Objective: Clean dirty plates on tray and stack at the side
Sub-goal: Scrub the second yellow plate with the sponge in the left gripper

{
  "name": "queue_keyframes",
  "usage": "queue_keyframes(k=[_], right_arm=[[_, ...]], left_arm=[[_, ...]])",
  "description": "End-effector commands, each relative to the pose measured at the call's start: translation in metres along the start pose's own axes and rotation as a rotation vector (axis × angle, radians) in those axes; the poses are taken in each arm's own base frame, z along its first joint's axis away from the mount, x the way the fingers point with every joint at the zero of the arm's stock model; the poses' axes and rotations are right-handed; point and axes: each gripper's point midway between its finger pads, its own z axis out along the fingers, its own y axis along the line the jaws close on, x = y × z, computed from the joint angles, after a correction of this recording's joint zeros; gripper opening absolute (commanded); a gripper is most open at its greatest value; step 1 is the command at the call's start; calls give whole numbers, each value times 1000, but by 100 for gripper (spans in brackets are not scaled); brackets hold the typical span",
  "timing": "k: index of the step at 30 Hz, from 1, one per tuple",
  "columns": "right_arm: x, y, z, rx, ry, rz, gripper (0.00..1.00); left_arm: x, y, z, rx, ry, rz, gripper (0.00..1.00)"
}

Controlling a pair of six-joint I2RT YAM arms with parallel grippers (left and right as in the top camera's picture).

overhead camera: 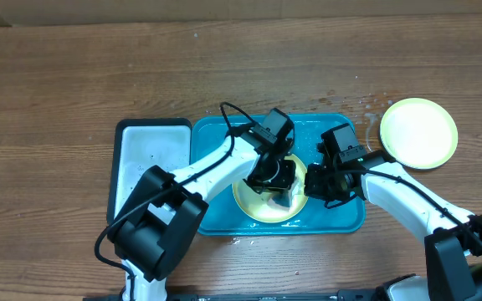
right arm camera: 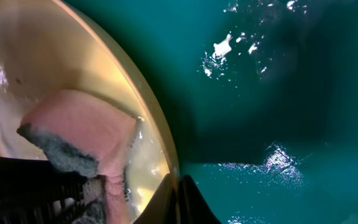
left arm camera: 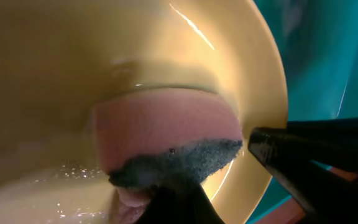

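One yellow-green-rimmed plate (overhead camera: 262, 209) lies on the wet teal tray (overhead camera: 341, 138). My left gripper (overhead camera: 276, 180) is shut on a pink sponge (left arm camera: 160, 127) with a dark scouring side, pressed onto the plate's wet right side. My right gripper (overhead camera: 320, 184) is shut on this plate's right rim (right arm camera: 151, 118), one finger inside and one outside (right arm camera: 178, 196). The sponge (right arm camera: 86, 124) also shows in the right wrist view, beside the tray's floor (right arm camera: 278, 93). A second yellow-green-rimmed plate (overhead camera: 418, 132), its centre pale and unmarked, lies on the table right of the tray.
A smaller white tray with a black rim (overhead camera: 149, 163) stands against the teal tray's left side. Water drops speckle the wooden table (overhead camera: 366, 102) near the tray's far right corner. Both arms reach in over the tray's left and right sides.
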Motion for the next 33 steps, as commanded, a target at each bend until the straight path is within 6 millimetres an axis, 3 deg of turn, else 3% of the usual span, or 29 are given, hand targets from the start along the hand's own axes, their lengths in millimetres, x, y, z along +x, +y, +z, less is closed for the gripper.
queue_keyframes(k=[1,8,11,15,18,21,24,26,33], right_arm=[[4,8,0,-34,16,-12,4],[8,6,0,-25,32,-5,4],[12,4,0,-16,46,3,4],[15,2,-1,-7,59,9,4],[14,2,0,-9,56,8,4],[12,3,0,-13,49,5,4],[11,4,0,-18,42,4,4],[10,4,0,-18,39,14,4],[9,5,0,-22,34,23,4]], left_arm=[[-18,4,-1,-3,-51,-97,4],[-74,36,-20,-24,-252,-217,4],[-85,61,-25,-73,-290,-280,4],[-76,98,-31,-170,-262,-362,4],[-55,126,-36,-285,-197,-383,4],[-32,138,-38,-357,-109,-358,4],[-15,138,-38,-369,-28,-299,4],[-10,127,-34,-319,15,-230,4],[12,41,-18,88,148,101,4]])
